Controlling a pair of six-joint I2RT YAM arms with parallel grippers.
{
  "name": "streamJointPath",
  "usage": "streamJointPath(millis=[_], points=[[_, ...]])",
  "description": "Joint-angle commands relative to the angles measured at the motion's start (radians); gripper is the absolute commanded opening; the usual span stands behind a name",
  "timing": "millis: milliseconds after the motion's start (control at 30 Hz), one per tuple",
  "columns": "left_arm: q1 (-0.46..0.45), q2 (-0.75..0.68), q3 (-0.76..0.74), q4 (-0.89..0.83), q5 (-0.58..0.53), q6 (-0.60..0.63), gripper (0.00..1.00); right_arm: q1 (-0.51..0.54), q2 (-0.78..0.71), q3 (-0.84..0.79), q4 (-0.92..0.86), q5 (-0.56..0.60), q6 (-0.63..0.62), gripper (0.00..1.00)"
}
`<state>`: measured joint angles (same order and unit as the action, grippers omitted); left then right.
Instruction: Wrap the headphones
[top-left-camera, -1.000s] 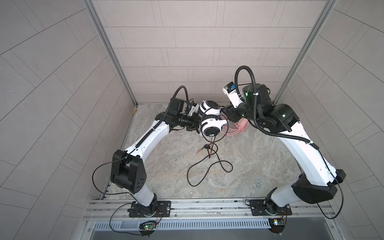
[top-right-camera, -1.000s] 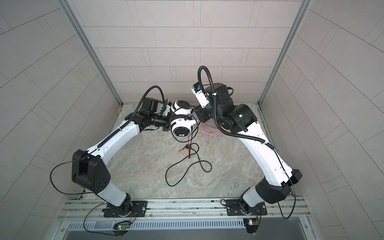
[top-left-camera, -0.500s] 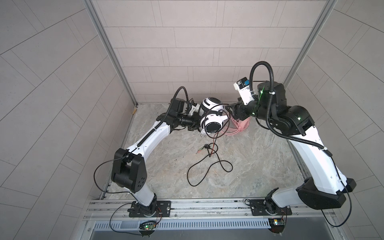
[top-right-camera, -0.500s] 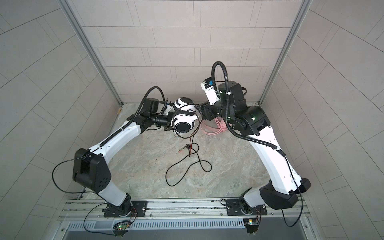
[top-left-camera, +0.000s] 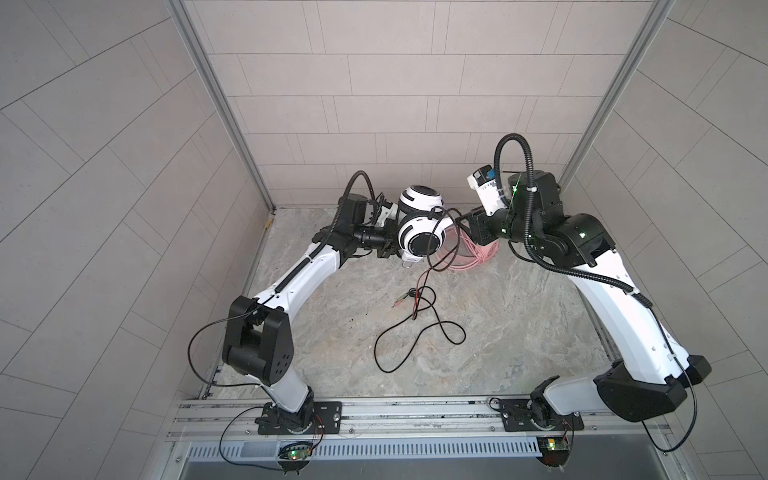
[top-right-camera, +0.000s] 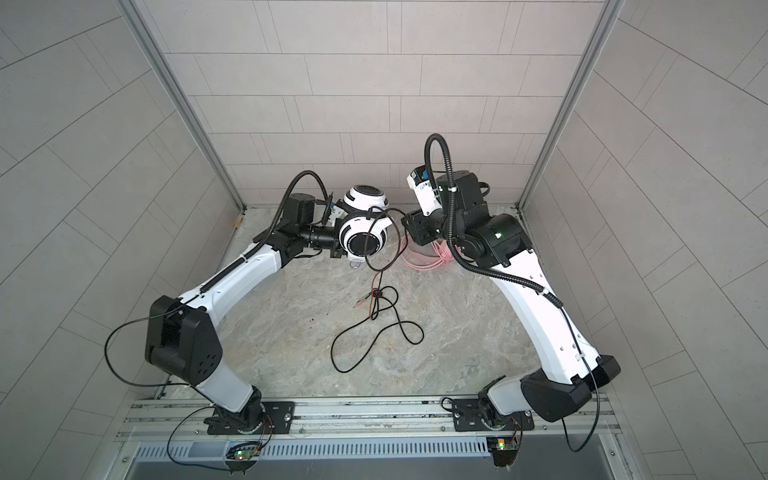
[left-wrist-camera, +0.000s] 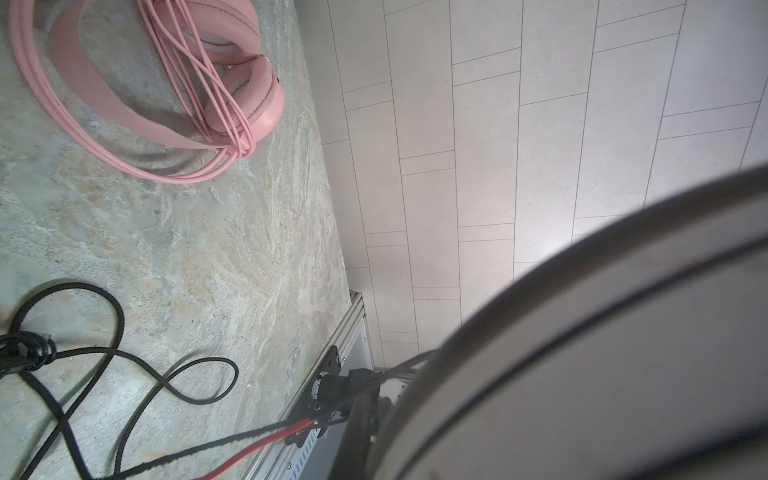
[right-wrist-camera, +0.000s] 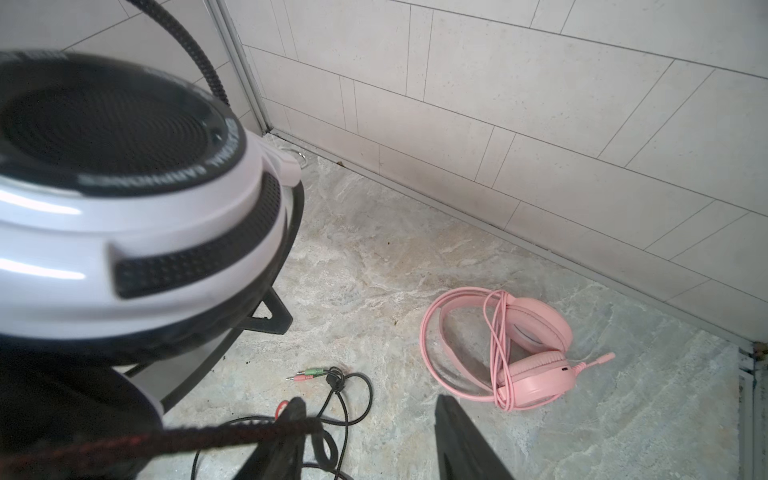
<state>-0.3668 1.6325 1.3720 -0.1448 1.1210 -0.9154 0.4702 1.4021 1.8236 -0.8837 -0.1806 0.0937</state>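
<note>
The white-and-black headset (top-left-camera: 419, 235) hangs above the back of the table (top-left-camera: 519, 332) in both top views. The left gripper (top-left-camera: 385, 249) is clamped tight on it, and its black cable (top-left-camera: 419, 328) trails down into loose loops. The right gripper (top-left-camera: 464, 219) sits just beside the earcup.

The left wrist view shows the pink headset (left-wrist-camera: 245, 95) lying flat, its cord looped round it.

In the right wrist view the right gripper's jaws stand apart, with the braided cable draped over one finger (right-wrist-camera: 293, 432), not pinched. That cord looks light, floppy and likely to slip, so I'd take it close to the cup.
</note>
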Motion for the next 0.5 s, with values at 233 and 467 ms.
streamJointPath(millis=[233,467], points=[[0.047,-0.053,0.009,0.134,0.050,-0.077,0.00,-0.019,-0.062,-0.163,0.184,-0.035,0.055,0.15],[0.222,-0.115,-0.029,0.149,-0.031,-0.129,0.00,-0.059,-0.058,-0.253,0.181,-0.030,0.080,0.50]])
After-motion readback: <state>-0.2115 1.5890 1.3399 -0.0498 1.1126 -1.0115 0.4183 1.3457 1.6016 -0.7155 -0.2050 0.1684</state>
